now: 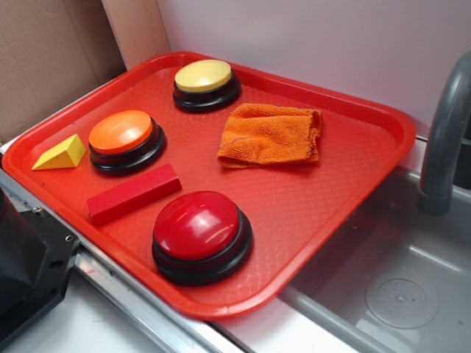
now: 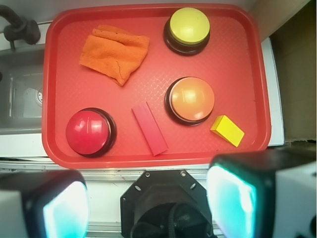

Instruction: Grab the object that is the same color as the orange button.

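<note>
The gripper (image 2: 148, 208) hangs open and empty, its two pale-padded fingers (image 2: 233, 198) spread wide at the bottom edge of the wrist view, well short of the red plastic tray (image 2: 54, 89) and touching nothing.

The thing to grab, a folded orange terry cloth rag (image 2: 114, 58), lies limp and slightly rumpled on the tray floor, well apart from the gripper. It sits alone, so a straight descent looks unobstructed.

Nearest the rag is a round yellow-domed button on a black base (image 2: 187, 27), just beside it. Further from the rag sits the round orange-domed button on a black base (image 2: 191, 99), whose colour picks out the rag. A flat red rectangular block (image 2: 149, 129) lies between the rag and the gripper, near the orange button. A larger red-domed button (image 2: 89, 131) stands well apart from the rag, and a yellow wedge (image 2: 228, 130) lies furthest from it, beyond the orange button.
</note>
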`<state>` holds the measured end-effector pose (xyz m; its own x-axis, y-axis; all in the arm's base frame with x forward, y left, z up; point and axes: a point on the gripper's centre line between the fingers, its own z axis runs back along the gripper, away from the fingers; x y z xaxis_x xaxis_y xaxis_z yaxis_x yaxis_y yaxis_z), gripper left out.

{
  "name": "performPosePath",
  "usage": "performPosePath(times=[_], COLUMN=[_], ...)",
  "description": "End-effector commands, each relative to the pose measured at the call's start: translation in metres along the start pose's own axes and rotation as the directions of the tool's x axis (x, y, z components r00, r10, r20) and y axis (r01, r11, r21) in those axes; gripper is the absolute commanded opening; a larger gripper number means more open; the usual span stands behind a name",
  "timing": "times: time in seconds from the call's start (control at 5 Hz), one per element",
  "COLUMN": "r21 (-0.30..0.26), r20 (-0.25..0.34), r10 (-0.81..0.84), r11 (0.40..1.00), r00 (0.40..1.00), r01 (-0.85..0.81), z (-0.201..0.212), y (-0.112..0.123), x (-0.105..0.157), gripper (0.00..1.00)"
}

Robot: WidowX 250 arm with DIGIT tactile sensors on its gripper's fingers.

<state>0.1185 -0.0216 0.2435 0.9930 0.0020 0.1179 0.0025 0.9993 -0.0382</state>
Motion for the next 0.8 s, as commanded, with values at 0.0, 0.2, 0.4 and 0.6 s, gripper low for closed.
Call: performPosePath(times=[0.0,0.2,0.4,0.6], r21=[0.0,0.066,0.036,0.048], r20=[0.0,-0.017,-0.054,-0.129], r10=[0.0,-0.257,-0.487,-0.688], r11=[1.0,0.964,0.872,0.715], r00=[1.0,0.966,0.872,0.714], r01=[0.0,0.257,0.489,0.697], z=[0.0,-0.018,-0.055,-0.096], y=[0.0,0.006,0.009,0.005], x=[0.0,0.048,0.094,0.128], gripper=[1.0,1.0,1.0,1.0])
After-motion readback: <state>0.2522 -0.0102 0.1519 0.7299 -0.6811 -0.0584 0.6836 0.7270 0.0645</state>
